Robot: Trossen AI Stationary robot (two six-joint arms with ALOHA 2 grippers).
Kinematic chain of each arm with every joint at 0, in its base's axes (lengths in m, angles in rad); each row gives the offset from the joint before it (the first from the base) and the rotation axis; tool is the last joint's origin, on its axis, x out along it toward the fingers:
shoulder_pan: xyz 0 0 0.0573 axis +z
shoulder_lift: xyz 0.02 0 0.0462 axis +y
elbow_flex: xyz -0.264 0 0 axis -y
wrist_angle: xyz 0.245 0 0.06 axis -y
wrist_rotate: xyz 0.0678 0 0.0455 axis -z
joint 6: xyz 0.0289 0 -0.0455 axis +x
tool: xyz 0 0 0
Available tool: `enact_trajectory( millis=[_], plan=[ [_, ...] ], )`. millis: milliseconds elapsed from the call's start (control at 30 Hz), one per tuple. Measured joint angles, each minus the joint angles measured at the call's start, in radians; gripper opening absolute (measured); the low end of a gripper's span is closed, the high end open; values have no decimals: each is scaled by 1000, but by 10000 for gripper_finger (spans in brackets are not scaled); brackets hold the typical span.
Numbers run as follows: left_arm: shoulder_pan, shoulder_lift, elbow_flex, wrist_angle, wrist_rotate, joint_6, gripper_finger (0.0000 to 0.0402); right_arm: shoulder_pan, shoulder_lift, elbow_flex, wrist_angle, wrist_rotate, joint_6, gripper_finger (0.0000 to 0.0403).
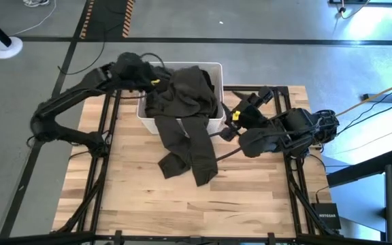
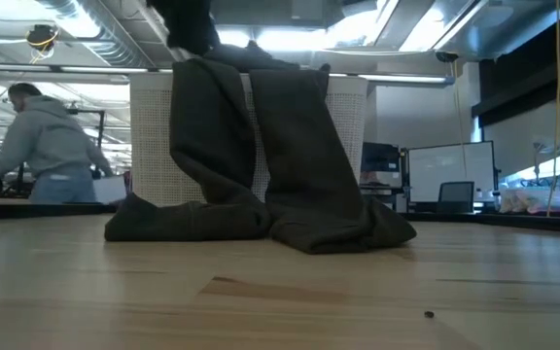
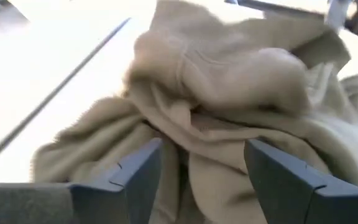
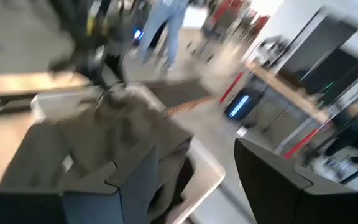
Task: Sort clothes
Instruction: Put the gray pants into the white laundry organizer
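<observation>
A dark olive-green garment (image 1: 182, 102) lies heaped in the white bin (image 1: 213, 66) and hangs over its near rim. Its two legs (image 1: 189, 153) trail onto the wooden table, as the low view (image 2: 280, 165) also shows. My left gripper (image 1: 150, 80) is open over the bin's left part, with its fingers on either side of a bunched fold of the garment (image 3: 229, 106). My right gripper (image 1: 231, 121) is open and empty just right of the bin, facing the bin and the garment (image 4: 104, 137). No other clothes show. My left gripper (image 3: 202, 180) comes from the table's left, slanting down, and its open fingers stand astride a bunched fold of the garment (image 3: 191, 143). The cloth reaches in between them. I cannot tell whether the fingers touch it.
The bin stands at the table's far middle, and its mesh wall (image 2: 154, 136) rises behind the hanging legs. Bare wood (image 1: 148, 197) lies toward the near edge. A person (image 2: 47, 146) is in the room beyond the table, and people also show in the right wrist view.
</observation>
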Motion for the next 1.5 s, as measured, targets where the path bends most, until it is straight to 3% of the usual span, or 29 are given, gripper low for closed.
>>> enact_trajectory(
  millis=[133,300,667,833,1067,1233,1400,1500],
  plan=[
    [-9,-92,1,13,-40,-24,218,0,0,-9,-185,-122,224,227],
    [-69,-220,-100,142,-40,-58,209,20,-7,-141,-187,-216,284,227],
    [-248,-468,-496,550,-40,-124,202,20,-33,-663,-112,-352,497,227],
    [-320,-525,-584,644,-39,-144,203,19,-123,-981,198,-438,491,227],
    [-376,-529,-610,655,-41,-142,203,6,-268,-1385,842,-601,376,227],
    [-377,-531,-611,653,-40,-135,203,-72,-262,-1589,1294,-722,255,227],
    [-376,-530,-610,650,-40,-135,203,-163,-209,-1668,1439,-694,211,227],
    [-377,-529,-610,637,-40,-126,203,-212,-177,-1669,1451,-773,183,227]
  ],
)
